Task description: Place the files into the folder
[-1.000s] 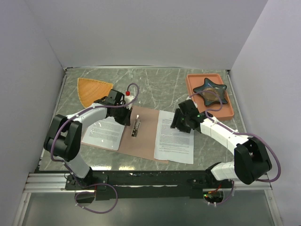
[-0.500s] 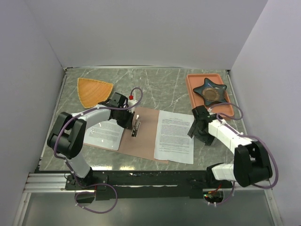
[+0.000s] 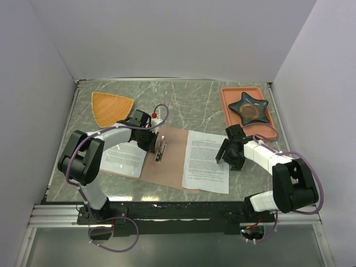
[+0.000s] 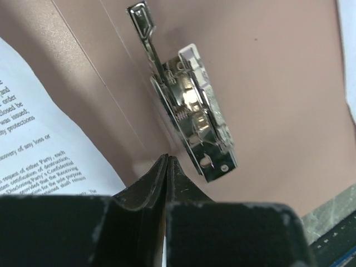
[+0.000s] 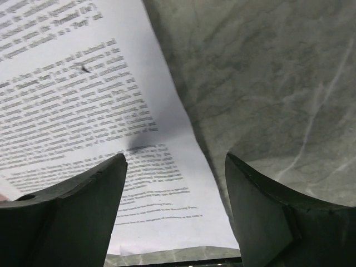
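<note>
The folder point(image 3: 172, 161) lay open and flat at the middle of the counter point(image 3: 183, 100), with a metal clip point(image 3: 161, 150) along its crease. One of the files, the left sheet point(image 3: 123, 157), rested on the 9 o'clock flap, a strip of card showing past its near edge. The right sheet point(image 3: 207, 161) lay toward 3 o'clock, its left edge overlapping the folder's right edge and the rest on bare stone.

The left pincer point(image 4: 167, 167) was closed with nothing between its fingers, its tips over the crease between the left sheet's edge and the clip. The right pincer point(image 5: 175, 167) stood wide open, holding nothing, straddling the right sheet's 3 o'clock edge.

An orange plate point(image 3: 110, 107) sat at 10 o'clock and a salmon tray point(image 3: 267, 130) at 2 o'clock, with open stone between them at 12 o'clock.
</note>
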Motion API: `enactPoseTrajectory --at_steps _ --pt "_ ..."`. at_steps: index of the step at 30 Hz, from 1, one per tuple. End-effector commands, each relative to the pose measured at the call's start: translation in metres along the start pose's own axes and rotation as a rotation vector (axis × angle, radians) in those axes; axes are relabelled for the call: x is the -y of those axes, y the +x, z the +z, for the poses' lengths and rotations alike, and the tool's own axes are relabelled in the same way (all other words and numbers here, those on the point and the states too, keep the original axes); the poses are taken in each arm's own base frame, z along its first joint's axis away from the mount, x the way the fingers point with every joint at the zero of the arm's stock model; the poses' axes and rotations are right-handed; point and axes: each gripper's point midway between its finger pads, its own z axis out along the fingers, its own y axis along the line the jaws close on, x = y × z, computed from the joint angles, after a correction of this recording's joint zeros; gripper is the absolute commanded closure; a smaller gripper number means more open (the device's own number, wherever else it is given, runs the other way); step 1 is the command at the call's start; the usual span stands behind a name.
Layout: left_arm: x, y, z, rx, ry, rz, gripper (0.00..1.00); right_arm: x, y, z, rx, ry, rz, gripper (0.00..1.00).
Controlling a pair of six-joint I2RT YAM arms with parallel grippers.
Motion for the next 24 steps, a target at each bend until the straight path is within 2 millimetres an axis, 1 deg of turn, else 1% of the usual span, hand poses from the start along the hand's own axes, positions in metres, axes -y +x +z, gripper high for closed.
enactPoseTrajectory --at_steps 1,6,8,10,14,17,19,20,21,22,24 --pt "-0.007 0.003 0.012 -0.007 -0.008 0.017 0.93 -0.02 0.011 0.011 -0.031 -0.109 0.002 0.24" --pt "0.003 0.009 0.022 -0.032 0.017 0.021 0.93 -0.032 0.015 0.01 -0.038 -0.127 -0.049 0.28" --pt "0.008 0.011 0.025 -0.041 0.022 0.029 0.93 -0.037 0.015 0.009 -0.035 -0.129 -0.065 0.33" --pt "0.011 0.011 0.025 -0.039 0.03 0.025 0.93 -0.044 0.015 0.005 -0.02 -0.139 -0.089 0.35" --pt "0.015 0.01 0.023 -0.032 0.038 0.03 0.93 -0.048 0.015 0.002 -0.006 -0.125 -0.14 0.37" --pt "0.017 0.01 0.023 -0.037 0.046 0.029 0.93 -0.053 0.014 -0.002 0.012 -0.128 -0.18 0.43" --pt "0.017 0.011 0.022 -0.038 0.047 0.027 0.94 -0.059 0.013 -0.006 0.026 -0.142 -0.211 0.49" --pt "0.017 0.011 0.022 -0.037 0.049 0.028 0.94 -0.061 0.013 -0.008 0.031 -0.147 -0.22 0.54" --pt "0.018 0.01 0.022 -0.034 0.049 0.029 0.94 -0.063 0.013 -0.01 0.032 -0.153 -0.226 0.75" --pt "0.018 0.01 0.022 -0.036 0.048 0.028 0.94 -0.063 0.009 -0.012 0.056 -0.145 -0.229 0.85" --pt "0.018 0.011 0.023 -0.037 0.048 0.026 0.94 -0.064 0.009 -0.014 0.059 -0.149 -0.238 1.0"
